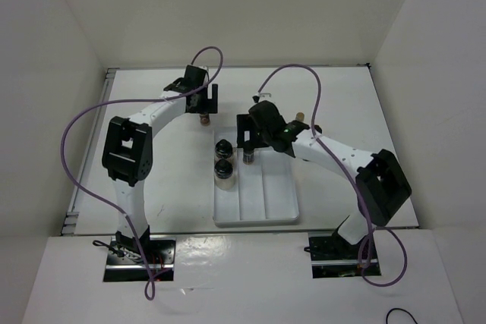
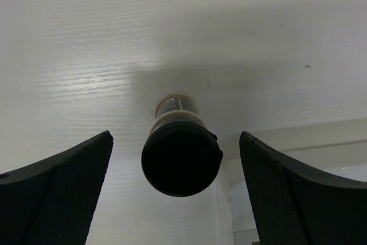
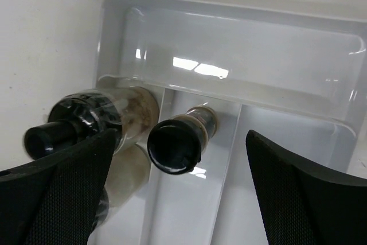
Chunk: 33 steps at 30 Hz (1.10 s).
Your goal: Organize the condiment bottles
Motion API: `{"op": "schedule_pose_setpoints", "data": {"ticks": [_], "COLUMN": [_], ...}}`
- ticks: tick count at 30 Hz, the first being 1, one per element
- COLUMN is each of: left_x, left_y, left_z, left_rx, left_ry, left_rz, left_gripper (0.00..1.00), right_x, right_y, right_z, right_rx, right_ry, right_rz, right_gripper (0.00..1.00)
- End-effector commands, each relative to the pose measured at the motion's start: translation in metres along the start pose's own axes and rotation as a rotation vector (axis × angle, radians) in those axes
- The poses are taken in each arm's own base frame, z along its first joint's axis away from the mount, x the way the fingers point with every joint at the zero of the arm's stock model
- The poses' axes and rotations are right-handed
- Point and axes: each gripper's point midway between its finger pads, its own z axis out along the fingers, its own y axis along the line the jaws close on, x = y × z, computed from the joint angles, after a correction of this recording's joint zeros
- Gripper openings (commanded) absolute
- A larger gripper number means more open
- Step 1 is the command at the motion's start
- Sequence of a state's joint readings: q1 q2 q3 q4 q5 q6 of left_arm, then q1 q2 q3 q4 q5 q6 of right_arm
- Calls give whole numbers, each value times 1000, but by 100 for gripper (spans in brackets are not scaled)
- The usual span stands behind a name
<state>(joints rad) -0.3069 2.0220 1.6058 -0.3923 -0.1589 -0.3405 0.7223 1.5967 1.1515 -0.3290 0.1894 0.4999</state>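
My left gripper point(image 1: 205, 106) is open, directly above a small dark brown bottle point(image 1: 203, 119) that stands on the table behind the white tray point(image 1: 285, 202). In the left wrist view its black cap point(image 2: 181, 160) sits between my spread fingers point(image 2: 63, 193), untouched. My right gripper point(image 1: 248, 144) is open over another small dark bottle point(image 1: 248, 158), which stands at the far end of the tray's middle compartment point(image 3: 175, 144). Two squat jars point(image 1: 224, 148) point(image 1: 223, 170) stand in the left compartment; both show in the right wrist view point(image 3: 109, 120). The tops of two bottles point(image 1: 298, 119) peek out behind my right arm.
The tray's right compartment point(image 3: 298, 159) holds nothing. The tray's far corner shows in the left wrist view point(image 2: 309, 142), just right of the bottle. White walls enclose the table on the left, back and right.
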Motion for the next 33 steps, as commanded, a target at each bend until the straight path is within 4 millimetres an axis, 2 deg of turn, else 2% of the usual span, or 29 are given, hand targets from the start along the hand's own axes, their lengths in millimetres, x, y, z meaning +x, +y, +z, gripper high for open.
{"op": "schedule_pose_setpoints", "data": {"ticks": [1,9,11,15,17,18,20,22,25,27,28,33], "left_x": [-12,-6,-9,-7,-7,-7,-6,-13,-20,-35,-36,-56], "left_y": [-4,-5,-7,-7,-6,-6,-10,-11,-11,-15,-12,-20], "left_z": [1,11,9,8,8,8,8,0,-17,-36,-42,-93], "left_rx": [3,7,18,18,18,18,24,29,32,34,23,45], "left_ry": [-28,-7,-13,-15,-15,-15,-15,-35,-47,-88,-88,-155], "left_rz": [30,42,41,41,50,50,66,63,61,73,73,98], "left_gripper": [96,76,66,50,45,39,32,28,28,27,27,25], "right_x": [-36,-59,-53,-55,-52,-47,-47,-45,-43,-50,-50,-64], "right_y": [10,0,-10,-21,-28,-31,-38,-44,-58,-65,-74,-86], "right_z": [-34,-70,-76,-88,-90,-91,-97,-105,-109,-113,-113,-124], "right_rx": [-27,6,35,73,94,100,125,142,188,208,232,240], "right_ry": [-123,-212,-206,-239,-248,-237,-252,-257,-263,-269,-264,-301], "right_rz": [31,51,48,75,85,93,104,114,146,171,181,202], "right_gripper": [98,98,98,98,98,98,98,98,98,98,98,98]}}
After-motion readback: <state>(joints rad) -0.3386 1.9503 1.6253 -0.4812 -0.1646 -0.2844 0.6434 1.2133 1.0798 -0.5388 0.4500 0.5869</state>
